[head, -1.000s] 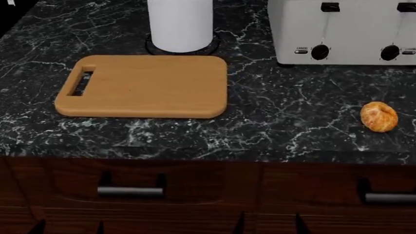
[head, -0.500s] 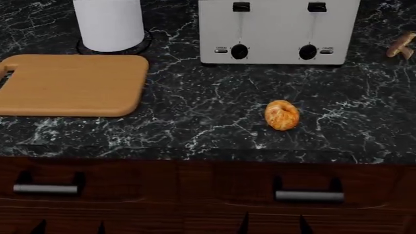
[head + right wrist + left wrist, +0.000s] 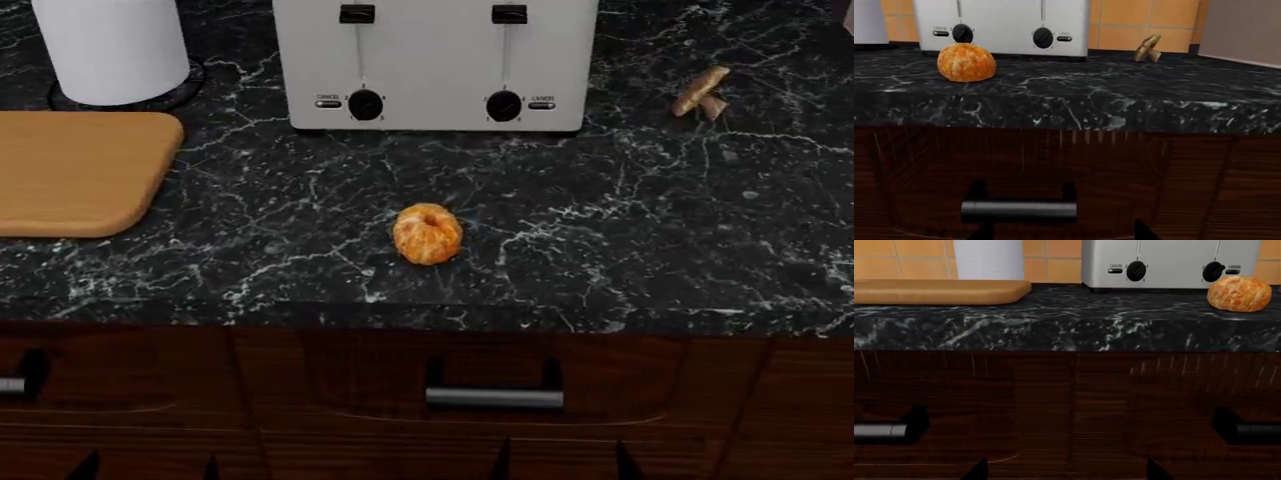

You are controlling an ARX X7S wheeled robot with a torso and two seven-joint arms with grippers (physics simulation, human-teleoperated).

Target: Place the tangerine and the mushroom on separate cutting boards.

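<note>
The tangerine [image 3: 427, 234] sits on the black marble counter near its front edge, in front of the toaster; both wrist views show it too [image 3: 1239, 293] [image 3: 966, 62]. The tan-brown mushroom [image 3: 701, 92] lies tipped over at the back right, beside the toaster [image 3: 1147, 48]. A light honey-coloured cutting board [image 3: 74, 172] lies at the left, partly cut off by the frame [image 3: 941, 291]. My left gripper [image 3: 147, 468] [image 3: 1065, 476] and right gripper [image 3: 561, 465] [image 3: 1062, 236] hang below counter level in front of the drawers, both open and holding nothing.
A silver two-slot toaster [image 3: 434, 60] stands at the back centre. A white cylinder [image 3: 114, 45] is at the back left. Dark wood drawers with a metal handle [image 3: 494, 398] face my grippers. A grey appliance [image 3: 1244, 30] stands beyond the mushroom.
The head view has swung right: board, toaster and tangerine slid left in the picture, and the mushroom came further into view. No object has moved on the counter.
</note>
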